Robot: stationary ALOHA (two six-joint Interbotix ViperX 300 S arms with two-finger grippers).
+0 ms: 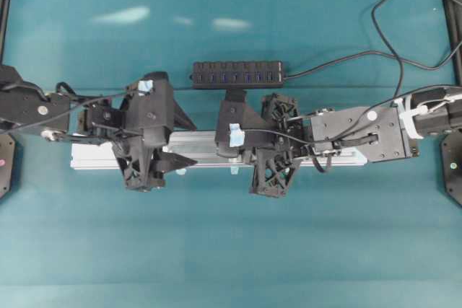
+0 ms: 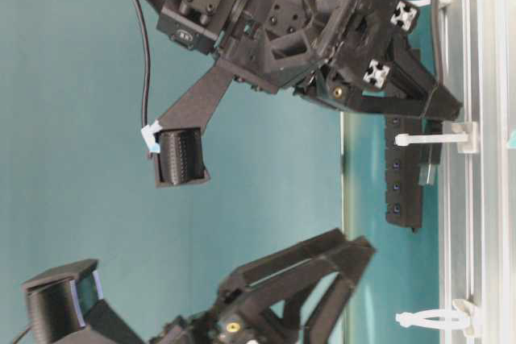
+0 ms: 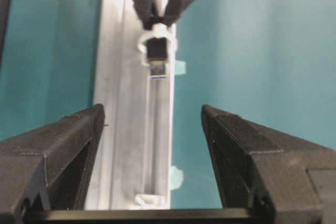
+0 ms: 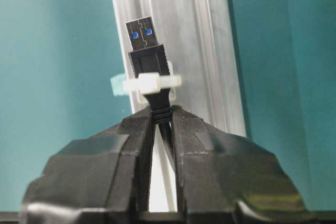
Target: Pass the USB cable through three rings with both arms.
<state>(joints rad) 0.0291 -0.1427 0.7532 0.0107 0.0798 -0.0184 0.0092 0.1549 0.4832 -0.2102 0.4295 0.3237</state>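
Observation:
My right gripper (image 4: 160, 114) is shut on the USB cable just behind its black plug (image 4: 144, 40). The plug pokes through one white ring (image 4: 151, 83) on the silver rail (image 4: 210, 51). In the left wrist view the plug (image 3: 157, 56) comes through that ring (image 3: 142, 43) toward my left gripper (image 3: 153, 111). That gripper is open, with nothing between its fingers (image 3: 68, 145). It hangs over the rail a short way from the plug. Another ring (image 3: 152, 200) stands close under it. Seen from table level, three rings (image 2: 427, 138) stand along the rail, and the right gripper (image 2: 447, 110) touches the middle one.
A black multi-port hub (image 1: 237, 74) lies behind the rail (image 1: 94, 156), with cords running off to the right back corner (image 1: 390, 34). Both arms crowd the rail's middle, left gripper (image 1: 189, 142) facing right gripper (image 1: 220, 151). The teal table (image 1: 231, 250) stretches in front.

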